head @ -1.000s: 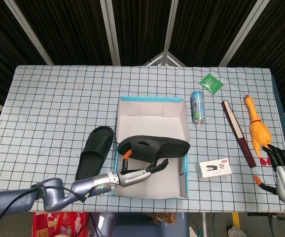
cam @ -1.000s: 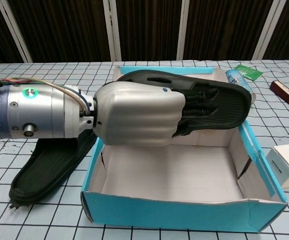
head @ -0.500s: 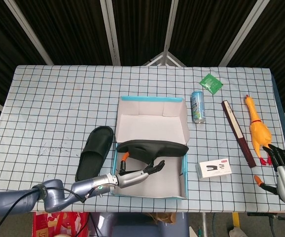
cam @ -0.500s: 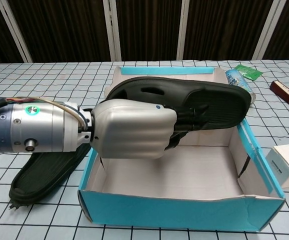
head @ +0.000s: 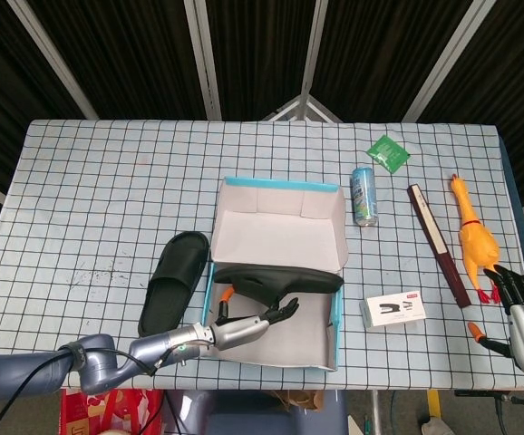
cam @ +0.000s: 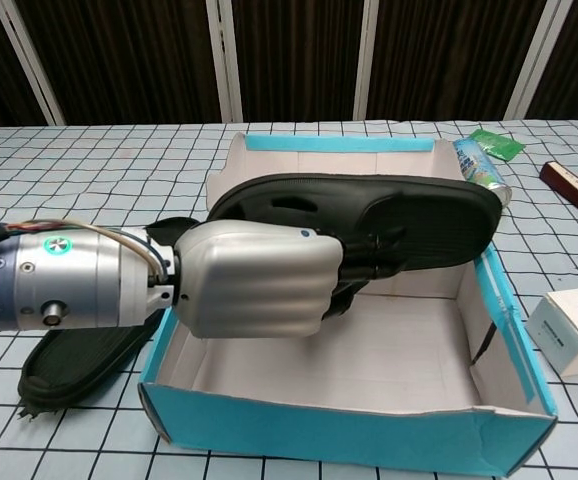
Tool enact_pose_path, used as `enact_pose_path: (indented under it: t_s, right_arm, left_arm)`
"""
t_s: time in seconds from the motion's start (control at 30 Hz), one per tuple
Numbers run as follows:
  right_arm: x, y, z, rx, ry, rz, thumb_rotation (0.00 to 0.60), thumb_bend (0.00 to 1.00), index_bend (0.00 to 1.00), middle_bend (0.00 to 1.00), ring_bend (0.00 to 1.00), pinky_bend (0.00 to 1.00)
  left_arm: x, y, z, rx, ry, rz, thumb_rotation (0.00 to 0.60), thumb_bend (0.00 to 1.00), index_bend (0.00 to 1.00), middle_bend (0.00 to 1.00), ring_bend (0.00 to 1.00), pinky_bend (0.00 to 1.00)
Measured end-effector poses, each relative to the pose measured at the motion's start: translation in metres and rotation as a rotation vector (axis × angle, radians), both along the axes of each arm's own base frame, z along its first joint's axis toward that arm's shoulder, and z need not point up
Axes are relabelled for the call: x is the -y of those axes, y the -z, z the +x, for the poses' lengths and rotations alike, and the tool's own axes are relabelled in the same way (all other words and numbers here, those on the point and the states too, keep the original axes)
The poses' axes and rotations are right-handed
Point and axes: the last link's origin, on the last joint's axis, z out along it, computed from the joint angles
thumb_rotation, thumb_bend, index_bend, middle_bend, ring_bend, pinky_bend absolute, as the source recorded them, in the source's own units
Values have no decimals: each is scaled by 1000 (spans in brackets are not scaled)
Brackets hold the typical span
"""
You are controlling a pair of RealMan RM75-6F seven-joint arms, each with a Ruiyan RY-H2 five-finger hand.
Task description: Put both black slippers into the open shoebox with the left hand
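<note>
One black slipper [head: 278,278] lies crosswise inside the open shoebox [head: 282,198], tilted, its toe toward the box's 9 o'clock wall and its heel toward the 3 o'clock wall. The left hand [cam: 254,279] grasps it from the near side, thumb and fingers [head: 276,314] around the strap; in the chest view the slipper [cam: 369,213] sits above the hand's silver back, and it seems to ride clear of the box floor, though the angle makes that hard to confirm. The shoebox [cam: 359,436] has a white inside and turquoise outer walls.

The second black slipper [head: 175,278] lies flat on the checked table [head: 99,199] just beside the box at its 9 o'clock side, sole down, partly hidden behind the left forearm in the chest view [cam: 69,365].

From the box, a blue can [head: 363,196] lies at 2 o'clock, a green packet [head: 388,152] beyond it. A white stapler box [head: 395,309] sits at 4 o'clock. A long dark brown strip [head: 438,244] and a yellow rubber chicken [head: 472,232] lie at 3 o'clock, well apart from the box.

The right hand [head: 521,313] hovers over the table's 4 o'clock corner, fingers spread, grasping nothing.
</note>
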Motion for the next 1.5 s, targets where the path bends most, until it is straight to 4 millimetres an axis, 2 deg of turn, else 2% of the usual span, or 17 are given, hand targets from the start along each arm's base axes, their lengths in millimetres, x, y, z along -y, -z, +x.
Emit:
enact_pose_path:
  t_s: [0.23, 0.8, 1.27, 1.33, 1.5]
  right_arm:
    - [0, 0, 0, 2, -1, -5, 600, 258, 152, 119, 117, 99]
    - [0, 0, 1, 2, 3, -6, 600, 258, 153, 119, 117, 99]
    - [0, 0, 1, 4, 4, -8, 600, 258, 153, 119, 117, 99]
    - [0, 0, 1, 6, 4, -7, 600, 258, 152, 119, 117, 99]
    - [0, 0, 1, 5, 4, -5, 600, 258, 152, 119, 117, 99]
  left_arm:
    - [-4, 0, -3, 28, -74, -27, 600, 554, 524, 463, 8, 68]
    - [-2, 6, -9, 5, -99, -105, 600, 553, 520, 460, 8, 68]
    - [-2, 0, -10, 17, -101, -105, 600, 554, 463, 440, 8, 68]
    - [-3, -1, -11, 15, -104, -101, 600, 545, 440, 420, 8, 68]
    - [-7, -3, -12, 10, -108, -86, 600, 430, 250, 272, 0, 68]
